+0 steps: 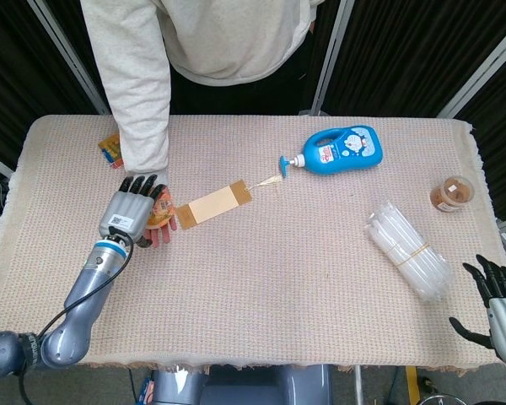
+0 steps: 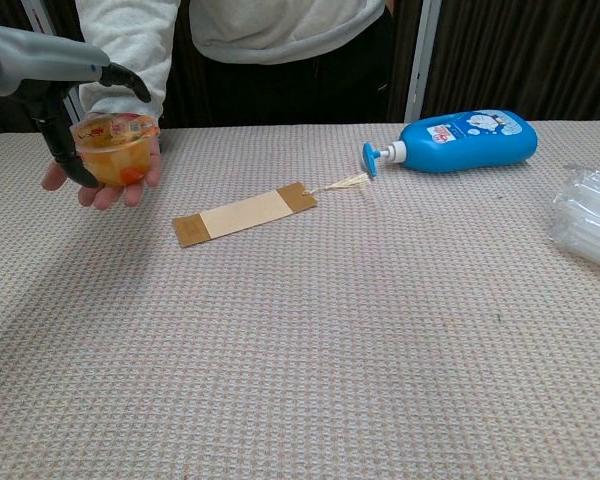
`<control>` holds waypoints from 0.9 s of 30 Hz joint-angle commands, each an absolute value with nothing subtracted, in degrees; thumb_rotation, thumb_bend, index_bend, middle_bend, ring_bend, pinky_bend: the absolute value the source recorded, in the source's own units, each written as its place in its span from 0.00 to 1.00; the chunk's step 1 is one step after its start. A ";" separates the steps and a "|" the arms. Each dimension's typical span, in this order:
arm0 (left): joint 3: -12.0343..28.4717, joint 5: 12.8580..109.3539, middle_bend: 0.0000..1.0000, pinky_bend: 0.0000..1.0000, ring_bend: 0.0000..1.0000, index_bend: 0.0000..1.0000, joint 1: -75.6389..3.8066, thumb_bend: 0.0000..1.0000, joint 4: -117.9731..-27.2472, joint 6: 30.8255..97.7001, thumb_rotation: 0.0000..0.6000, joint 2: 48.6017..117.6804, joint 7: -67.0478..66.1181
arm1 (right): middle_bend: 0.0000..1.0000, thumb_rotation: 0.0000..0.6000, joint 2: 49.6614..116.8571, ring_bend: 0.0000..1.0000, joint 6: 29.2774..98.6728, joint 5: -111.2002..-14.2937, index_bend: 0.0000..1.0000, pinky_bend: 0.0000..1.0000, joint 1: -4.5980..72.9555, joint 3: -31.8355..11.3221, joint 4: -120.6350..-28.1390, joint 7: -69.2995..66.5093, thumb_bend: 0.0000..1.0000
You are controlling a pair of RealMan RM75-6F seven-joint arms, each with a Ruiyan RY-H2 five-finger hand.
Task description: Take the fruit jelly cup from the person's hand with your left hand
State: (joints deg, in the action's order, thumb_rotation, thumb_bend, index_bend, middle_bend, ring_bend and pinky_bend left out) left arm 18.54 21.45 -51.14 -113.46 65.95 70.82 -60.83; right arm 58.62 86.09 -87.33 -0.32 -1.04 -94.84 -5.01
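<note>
Fingers of the left hand (image 1: 130, 209), spread around the fruit jelly cup (image 2: 115, 150) on the person's hand (image 2: 105, 180), should close evenly before lifting

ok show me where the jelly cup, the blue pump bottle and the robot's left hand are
fruit jelly cup (image 2: 118, 150), chest view, on its orange side wall.
blue pump bottle (image 1: 346, 148), head view, on the middle of its body.
left hand (image 1: 129, 210), head view, on the grey back of the hand.
</note>
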 commanded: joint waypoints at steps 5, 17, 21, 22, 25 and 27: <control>19.56 13.82 0.01 0.10 0.03 0.14 -56.65 0.07 -110.52 69.67 1.00 74.87 -63.92 | 0.00 1.00 58.54 0.00 86.02 -87.18 0.12 0.00 -0.35 -1.04 -94.96 -5.04 0.11; 18.20 18.11 0.53 0.51 0.50 0.75 -57.64 0.49 -108.88 74.86 1.00 78.91 -59.73 | 0.00 1.00 58.45 0.00 85.97 -86.95 0.12 0.00 -0.44 -1.03 -95.22 -4.82 0.11; 17.48 22.34 0.57 0.54 0.53 0.79 -56.57 0.54 -109.02 75.81 1.00 79.11 -56.77 | 0.00 1.00 58.46 0.00 86.03 -86.95 0.12 0.00 -0.47 -1.04 -95.24 -4.69 0.11; 17.40 22.73 0.57 0.54 0.53 0.79 -56.42 0.54 -109.10 75.89 1.00 79.05 -56.42 | 0.00 1.00 58.47 0.00 86.03 -86.95 0.12 0.00 -0.47 -1.04 -95.26 -4.68 0.11; 17.11 25.07 0.57 0.54 0.53 0.79 -55.39 0.54 -110.46 76.25 1.00 78.06 -54.30 | 0.00 1.00 58.47 0.00 86.04 -86.96 0.12 0.00 -0.47 -1.04 -95.23 -4.56 0.11; 16.92 26.47 0.57 0.54 0.53 0.79 -54.69 0.54 -111.68 76.40 1.00 77.24 -53.08 | 0.00 1.00 58.47 0.00 86.01 -86.92 0.12 0.00 -0.47 -1.05 -95.22 -4.56 0.11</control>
State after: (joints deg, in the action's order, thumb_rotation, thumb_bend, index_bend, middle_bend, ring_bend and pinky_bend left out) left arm 17.20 25.36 -55.42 -110.66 76.09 77.98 -54.14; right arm 58.47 86.01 -86.91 -0.47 -1.05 -95.22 -4.56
